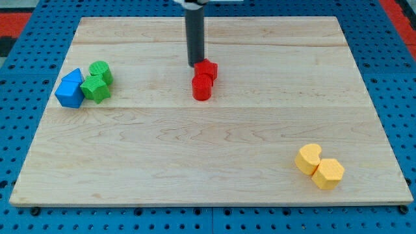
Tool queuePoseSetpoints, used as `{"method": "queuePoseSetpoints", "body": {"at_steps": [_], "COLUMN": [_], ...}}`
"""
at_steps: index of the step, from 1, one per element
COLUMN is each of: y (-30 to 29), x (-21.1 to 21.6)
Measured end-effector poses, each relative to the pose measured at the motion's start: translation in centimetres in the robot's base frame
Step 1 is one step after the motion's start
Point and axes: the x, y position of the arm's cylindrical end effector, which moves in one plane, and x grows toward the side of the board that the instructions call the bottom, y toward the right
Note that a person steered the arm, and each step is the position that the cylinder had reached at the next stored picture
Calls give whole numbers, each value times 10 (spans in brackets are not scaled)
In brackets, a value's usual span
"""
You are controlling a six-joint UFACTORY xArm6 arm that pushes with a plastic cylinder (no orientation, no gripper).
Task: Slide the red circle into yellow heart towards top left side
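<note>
My tip (195,64) touched the red blocks (203,79) from the view's top; bare board (214,149) separated them from the yellow heart (309,158). No jaws exist.

this looks like a robotics lab bench, not a home or a shop. a pale wooden board (214,175) made of joined planks lies flat on a blue metal plate (390,65) drilled with a regular grid of holes, the kind used for bolting test gear down; a red strip (19,19) of the same sort shows at the far left. a straight dark rod (195,36) hangs down from above at the far middle of the board. small plastic blocks in plain colours sit about as test pieces, such as the yellow pair (320,166) near right.
</note>
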Motion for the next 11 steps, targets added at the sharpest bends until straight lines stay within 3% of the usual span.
{"method": "queuePoseSetpoints", "body": {"at_steps": [3, 4, 5, 7, 9, 10, 11], "y": [-7, -30, -15, 123, 153, 142, 132], "x": [110, 94, 68, 82, 155, 141, 76]}}
